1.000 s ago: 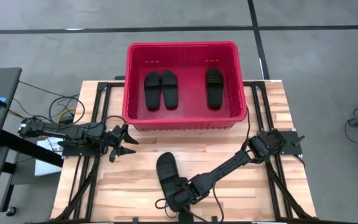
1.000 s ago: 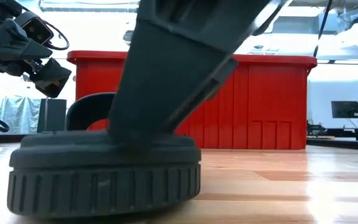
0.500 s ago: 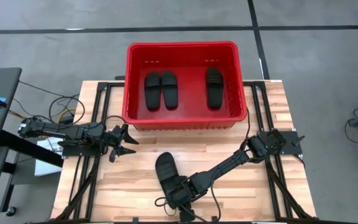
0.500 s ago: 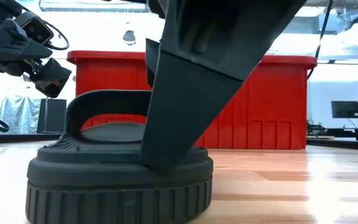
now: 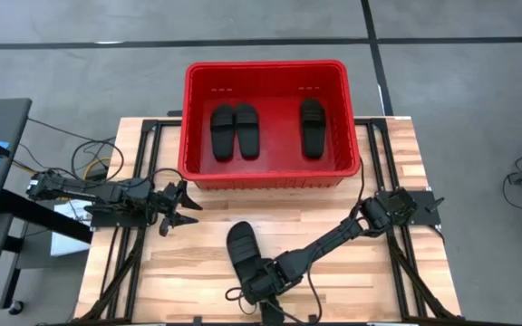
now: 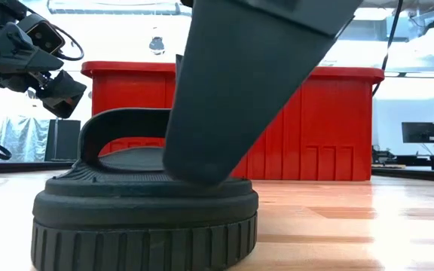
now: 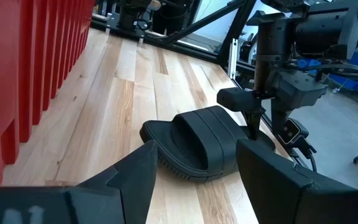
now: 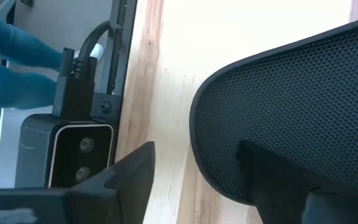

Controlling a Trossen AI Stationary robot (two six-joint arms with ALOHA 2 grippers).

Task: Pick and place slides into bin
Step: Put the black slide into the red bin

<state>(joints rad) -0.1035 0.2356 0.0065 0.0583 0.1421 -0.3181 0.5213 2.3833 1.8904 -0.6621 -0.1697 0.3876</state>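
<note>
Three slides (image 5: 236, 129) already lie flat in the bin (image 5: 191, 118), a pair toward nine o'clock on its floor and a single one toward three o'clock, so by my count the job is three-quarters done. One slide (image 5: 239, 247) is left, lying on the table (image 5: 388, 281) at about six o'clock from the bin, well apart from it. The right gripper (image 5: 263, 282) sits at this slide's heel end; in the right wrist view one finger rests on the footbed and the other stands off beside the sole edge, so the jaws look parted around the heel, not yet clamped. The left gripper (image 5: 182, 206) waits with fingers spread, at ten o'clock from the slide. What remains is a firm grasp, a lift over the rim and a release.
</note>
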